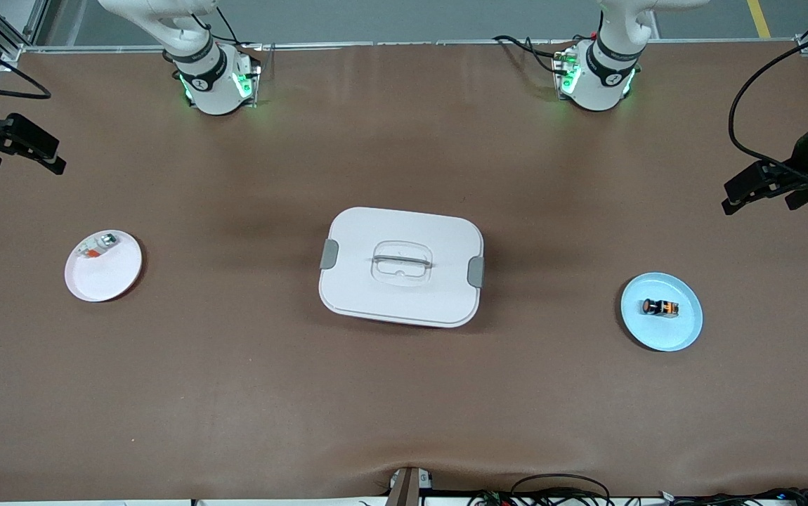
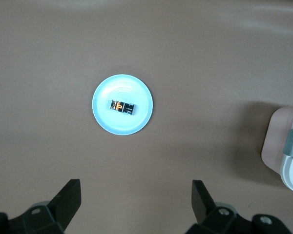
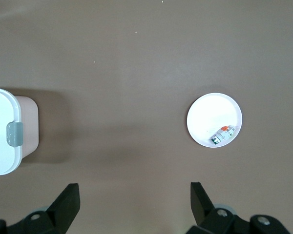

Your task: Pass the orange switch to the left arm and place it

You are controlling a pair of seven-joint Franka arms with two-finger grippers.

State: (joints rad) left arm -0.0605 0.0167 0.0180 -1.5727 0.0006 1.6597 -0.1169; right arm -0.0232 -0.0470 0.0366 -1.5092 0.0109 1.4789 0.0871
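Orange switch point(image 2: 122, 107) clear in right wrist view; front view shows both claws open.

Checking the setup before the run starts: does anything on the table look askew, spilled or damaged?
Nothing stands out. The orange switch lies on its white plate, the box sits closed mid-table, and a black part rests on the blue plate.

robot lab: two bench-mounted arms point(image 1: 207, 77)

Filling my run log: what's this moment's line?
stage: start | left hand: open, waiting | right hand: open, waiting | orange switch: on white plate | box: mid-table
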